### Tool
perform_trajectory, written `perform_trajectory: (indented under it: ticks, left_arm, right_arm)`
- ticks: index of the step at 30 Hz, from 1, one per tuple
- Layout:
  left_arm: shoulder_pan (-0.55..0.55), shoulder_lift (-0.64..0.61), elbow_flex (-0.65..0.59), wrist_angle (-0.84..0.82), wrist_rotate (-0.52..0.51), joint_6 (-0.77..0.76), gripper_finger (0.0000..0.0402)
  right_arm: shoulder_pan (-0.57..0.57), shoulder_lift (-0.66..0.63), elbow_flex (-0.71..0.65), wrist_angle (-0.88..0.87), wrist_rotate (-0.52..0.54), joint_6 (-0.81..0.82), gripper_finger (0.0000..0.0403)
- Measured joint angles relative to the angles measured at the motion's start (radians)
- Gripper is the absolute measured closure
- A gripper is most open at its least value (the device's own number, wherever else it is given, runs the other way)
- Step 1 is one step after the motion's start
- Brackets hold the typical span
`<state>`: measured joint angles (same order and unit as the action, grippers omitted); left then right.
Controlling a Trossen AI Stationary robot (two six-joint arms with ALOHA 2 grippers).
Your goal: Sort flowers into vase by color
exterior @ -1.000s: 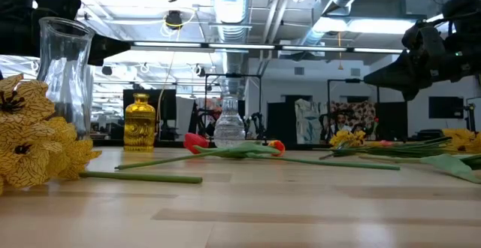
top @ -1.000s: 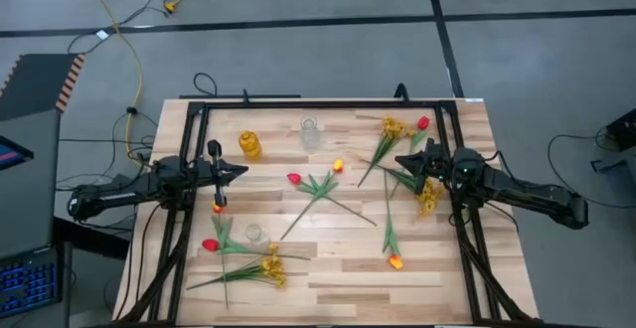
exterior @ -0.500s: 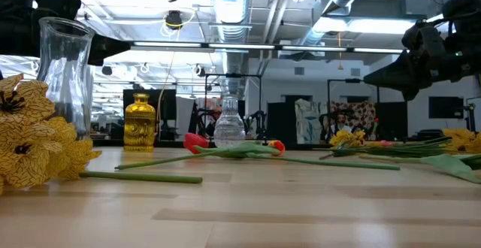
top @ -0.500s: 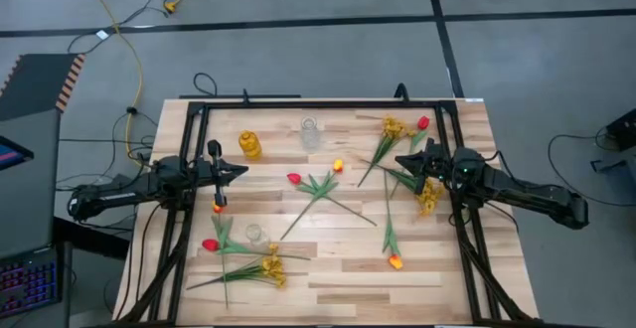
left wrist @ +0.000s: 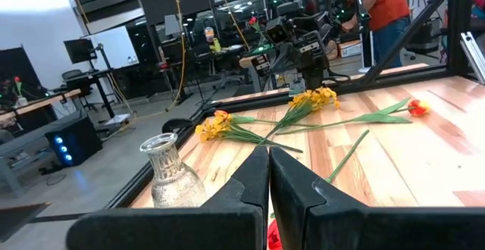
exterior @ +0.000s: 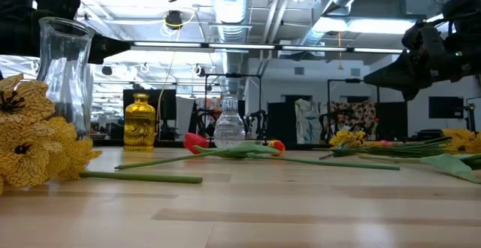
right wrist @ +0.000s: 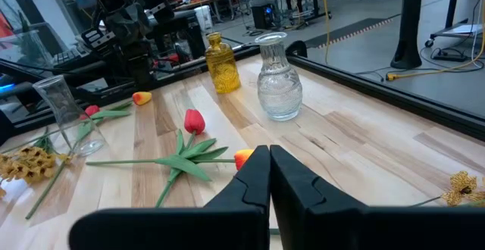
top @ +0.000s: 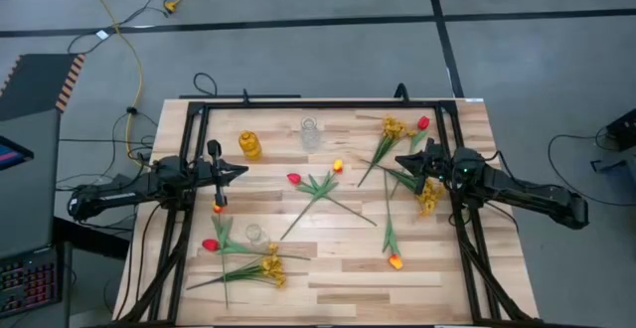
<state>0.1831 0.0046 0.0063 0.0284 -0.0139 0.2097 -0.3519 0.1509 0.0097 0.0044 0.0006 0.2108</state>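
Observation:
Flowers lie scattered flat on the wooden table (top: 328,278). A red tulip (top: 294,179) and an orange tulip (top: 338,166) lie mid-table. Near the left front lie a red tulip (top: 210,245) and a mustard spray (top: 273,268). On the right lie mustard sprays (top: 394,127) (top: 429,195), a red tulip (top: 423,123) and an orange tulip (top: 396,261). Three vases stand upright: amber (top: 249,144), clear (top: 310,132), and clear tall (top: 254,234). My left gripper (top: 238,172) hovers shut over the table's left side, and my right gripper (top: 400,159) hovers shut over its right; both are empty.
A black frame (top: 318,103) runs along the table's far and side edges. An orange tulip (top: 218,208) lies below my left gripper. Bare wood shows along the near edge, right of centre. Beyond the table a person in an orange shirt (left wrist: 383,7) stands among workbenches.

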Motion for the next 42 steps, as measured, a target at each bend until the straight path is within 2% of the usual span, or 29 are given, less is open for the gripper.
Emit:
perform_trajectory:
  ticks: [7,11,16,25,28,33,38,42]
  left_arm:
    - [0.0,0.0,0.0,0.0,-0.003,-0.106,0.0401]
    - [0.0,0.0,0.009,-0.011,-0.095,-0.259,0.0386]
    - [0.0,0.001,0.063,-0.058,-0.195,-0.351,0.032]
    - [0.0,0.004,0.139,-0.161,-0.203,-0.431,0.0167]
    - [0.0,0.016,0.189,-0.233,-0.203,-0.485,0.0138]
    - [0.0,0.083,0.309,-0.406,-0.203,-0.568,0.0129]
    - [0.0,0.209,0.454,-0.568,-0.196,-0.577,0.0137]
    - [0.0,0.326,0.55,-0.636,-0.091,-0.556,0.0141]
  right_arm:
    - [0.0,0.0,0.0,0.0,0.0,0.0,0.0367]
    - [0.0,0.0,0.0,0.0,0.0,0.0,0.0367]
    - [0.0,0.0,0.0,0.0,0.0,0.0,0.0367]
    - [0.0,0.0,0.0,0.0,0.0,0.0,0.0367]
    - [0.0,0.0,0.0,0.0,0.0,0.0,0.0367]
    - [0.0,0.0,0.0,0.0,0.0,0.0,0.0367]
    - [0.0,0.0,0.0,0.0,0.0,0.0,0.0367]
    - [0.0,0.0,0.0,0.0,0.0,0.0,0.0367]
